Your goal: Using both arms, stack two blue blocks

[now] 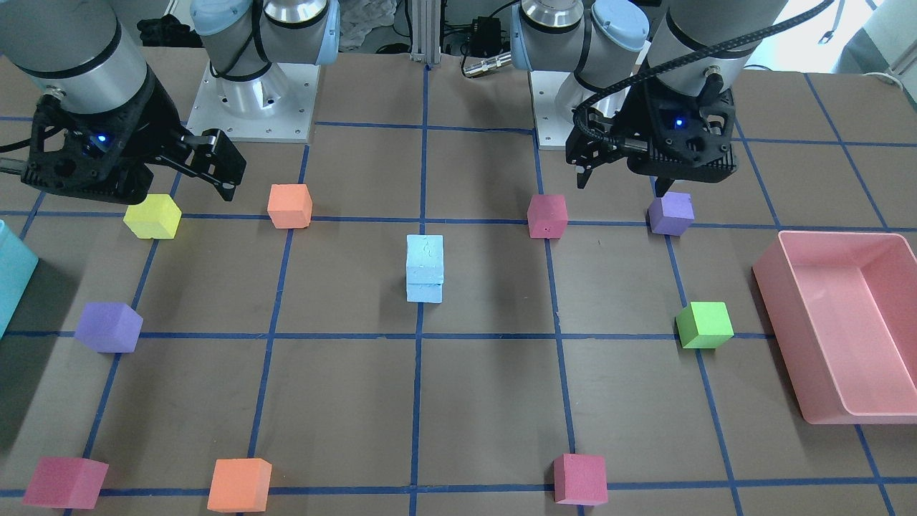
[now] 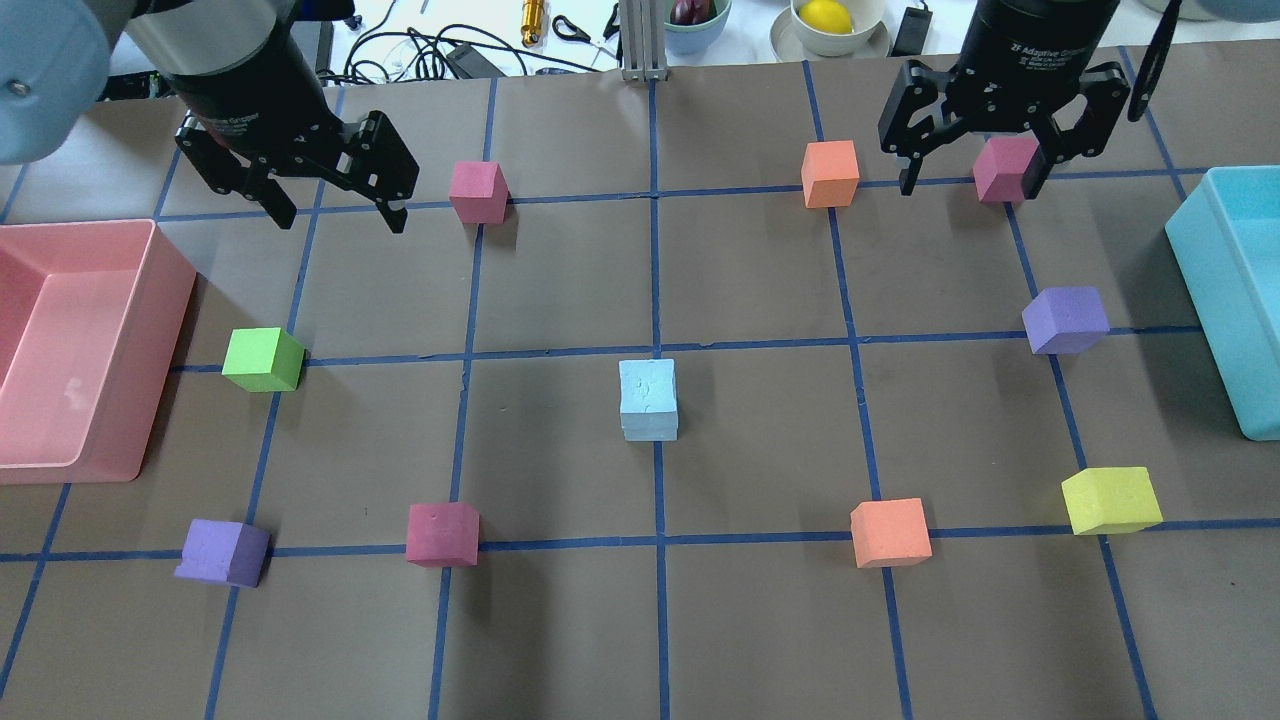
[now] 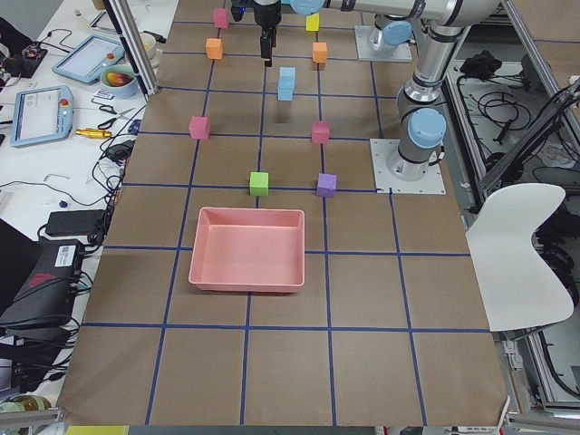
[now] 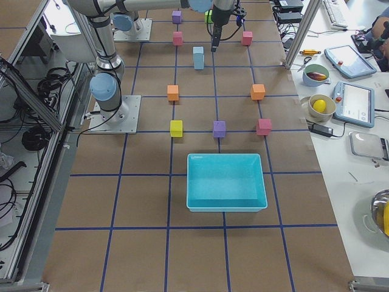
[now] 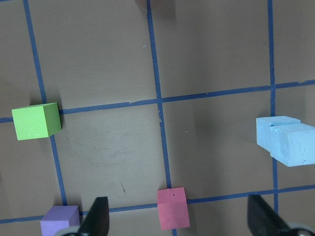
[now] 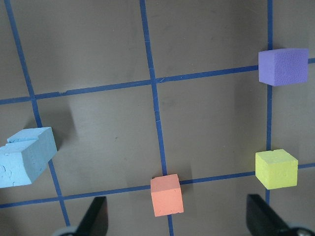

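Observation:
The two pale blue blocks (image 2: 648,400) stand stacked one on the other at the middle of the table, the stack upright (image 1: 425,269). It also shows at the right edge of the left wrist view (image 5: 285,142) and the left edge of the right wrist view (image 6: 24,157). My left gripper (image 2: 340,215) is open and empty, raised above the table, well to the left of the stack (image 1: 622,185). My right gripper (image 2: 972,185) is open and empty, raised well to the right of the stack (image 1: 183,188).
A pink bin (image 2: 160,300) stands at the left edge and a teal bin (image 2: 1195,270) at the right. Loose cubes lie around the stack: green (image 2: 263,359), magenta (image 2: 441,533), purple (image 2: 1066,319), orange (image 2: 889,532), yellow (image 2: 1110,500).

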`<action>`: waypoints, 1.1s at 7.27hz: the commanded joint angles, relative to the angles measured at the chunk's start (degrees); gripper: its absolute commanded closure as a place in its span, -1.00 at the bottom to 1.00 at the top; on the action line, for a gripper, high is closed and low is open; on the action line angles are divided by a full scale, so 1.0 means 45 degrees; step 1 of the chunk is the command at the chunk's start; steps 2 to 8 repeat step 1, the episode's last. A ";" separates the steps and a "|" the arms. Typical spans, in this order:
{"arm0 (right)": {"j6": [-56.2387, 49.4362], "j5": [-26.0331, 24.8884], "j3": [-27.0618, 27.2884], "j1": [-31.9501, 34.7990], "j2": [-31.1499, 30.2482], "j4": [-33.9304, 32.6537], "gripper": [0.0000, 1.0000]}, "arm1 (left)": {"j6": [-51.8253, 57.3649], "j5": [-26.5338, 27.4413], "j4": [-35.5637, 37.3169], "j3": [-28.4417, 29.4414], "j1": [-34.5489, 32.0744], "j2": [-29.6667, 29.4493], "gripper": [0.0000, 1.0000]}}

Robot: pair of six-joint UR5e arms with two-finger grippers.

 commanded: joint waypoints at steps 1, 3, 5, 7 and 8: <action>-0.0076 -0.0065 0.0000 -0.0003 0.0007 0.0030 -1.00 | 0.0000 -0.0035 -0.0100 0.0007 -0.0019 0.0067 -1.00; -0.0076 -0.0065 0.0000 -0.0003 0.0007 0.0030 -1.00 | 0.0000 -0.0035 -0.0100 0.0007 -0.0019 0.0067 -1.00; -0.0076 -0.0065 0.0000 -0.0003 0.0007 0.0030 -1.00 | 0.0000 -0.0035 -0.0100 0.0007 -0.0019 0.0067 -1.00; -0.0076 -0.0065 0.0000 -0.0003 0.0007 0.0030 -1.00 | 0.0000 -0.0035 -0.0100 0.0007 -0.0019 0.0067 -1.00; -0.0076 -0.0065 0.0000 -0.0003 0.0007 0.0030 -1.00 | 0.0000 -0.0035 -0.0100 0.0007 -0.0019 0.0067 -1.00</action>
